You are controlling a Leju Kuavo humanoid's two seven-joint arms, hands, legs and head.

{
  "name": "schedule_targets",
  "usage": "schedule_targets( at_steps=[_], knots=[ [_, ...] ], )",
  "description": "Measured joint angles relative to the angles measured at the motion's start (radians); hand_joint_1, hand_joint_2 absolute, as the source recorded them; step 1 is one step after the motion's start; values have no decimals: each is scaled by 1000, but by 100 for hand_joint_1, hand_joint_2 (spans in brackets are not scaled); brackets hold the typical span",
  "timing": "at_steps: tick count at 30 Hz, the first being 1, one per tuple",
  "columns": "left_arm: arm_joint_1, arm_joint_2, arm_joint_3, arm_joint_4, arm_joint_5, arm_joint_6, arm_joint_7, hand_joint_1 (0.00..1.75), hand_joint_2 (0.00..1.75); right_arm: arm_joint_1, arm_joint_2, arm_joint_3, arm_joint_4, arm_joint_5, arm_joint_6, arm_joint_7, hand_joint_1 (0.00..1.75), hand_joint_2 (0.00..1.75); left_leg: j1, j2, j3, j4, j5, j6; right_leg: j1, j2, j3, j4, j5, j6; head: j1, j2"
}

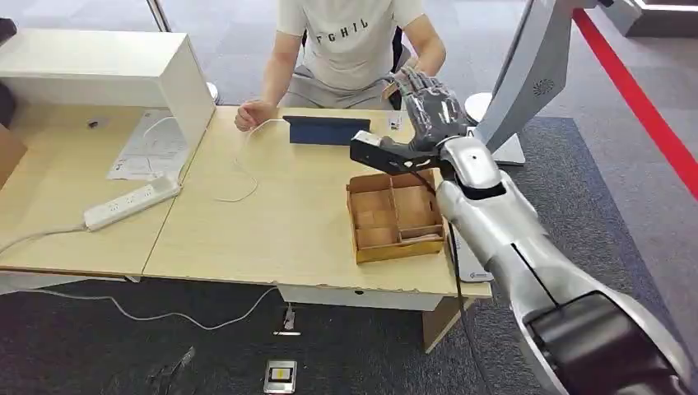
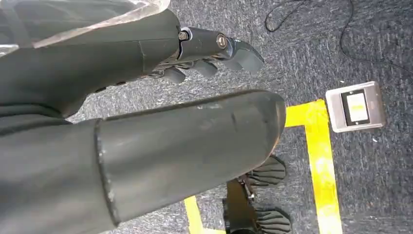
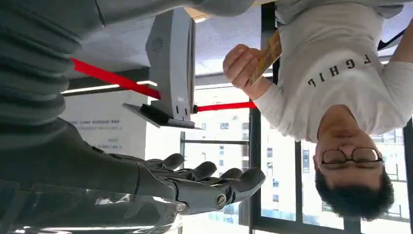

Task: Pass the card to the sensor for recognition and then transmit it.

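A person seated across the table holds a tan card (image 3: 266, 57) in one hand (image 3: 240, 64). My right hand (image 1: 434, 105) is raised over the table's far right corner, just short of that hand, with its fingers (image 3: 209, 179) spread and nothing in them. A dark flat sensor (image 1: 326, 129) stands on the table before the person, to the left of my right hand. My left hand (image 2: 146, 122) hangs over the carpet floor, its fingers (image 2: 214, 46) loosely extended and holding nothing.
An open cardboard box (image 1: 393, 216) with several compartments lies under my right forearm. A white power strip (image 1: 132, 204), papers (image 1: 151, 145), a white cable (image 1: 245, 169) and a white cabinet (image 1: 107, 74) are at the left. A white stand (image 1: 527, 78) rises at the right.
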State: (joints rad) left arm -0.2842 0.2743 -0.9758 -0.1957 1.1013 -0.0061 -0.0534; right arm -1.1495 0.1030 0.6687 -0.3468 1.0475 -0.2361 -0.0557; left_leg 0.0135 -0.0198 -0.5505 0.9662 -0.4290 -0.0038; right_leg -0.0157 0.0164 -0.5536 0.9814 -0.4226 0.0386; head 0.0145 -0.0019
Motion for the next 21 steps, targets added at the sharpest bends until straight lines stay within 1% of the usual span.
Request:
schedule_targets(
  at_steps=[5,10,15,18,21],
  knots=[
    [1,0,0,0,1,0,0,0,0,0,-44,-8,10,-3,-2,0,0,0,0,0,0,0,0,0,0,0,0,0,0,0,0,0],
    [7,0,0,0,4,-3,-5,0,0,8,-120,-28,21,-7,-4,9,0,0,0,0,0,1,0,0,0,0,0,-1,0,0,0,0],
    [19,3,0,0,11,-3,-21,0,0,45,-236,-68,29,-57,-6,11,0,0,0,-2,0,1,0,1,0,-1,0,-2,0,0,0,0],
    [31,6,1,1,22,0,-34,0,0,91,-329,-111,34,-135,-34,25,0,0,-1,-3,0,1,-1,2,0,-1,2,-3,0,1,0,0],
    [48,11,2,1,26,6,-40,0,0,162,-422,-173,42,-236,-40,42,0,0,-1,-3,0,1,-2,3,0,-1,3,-4,0,1,0,0]
  ],
)
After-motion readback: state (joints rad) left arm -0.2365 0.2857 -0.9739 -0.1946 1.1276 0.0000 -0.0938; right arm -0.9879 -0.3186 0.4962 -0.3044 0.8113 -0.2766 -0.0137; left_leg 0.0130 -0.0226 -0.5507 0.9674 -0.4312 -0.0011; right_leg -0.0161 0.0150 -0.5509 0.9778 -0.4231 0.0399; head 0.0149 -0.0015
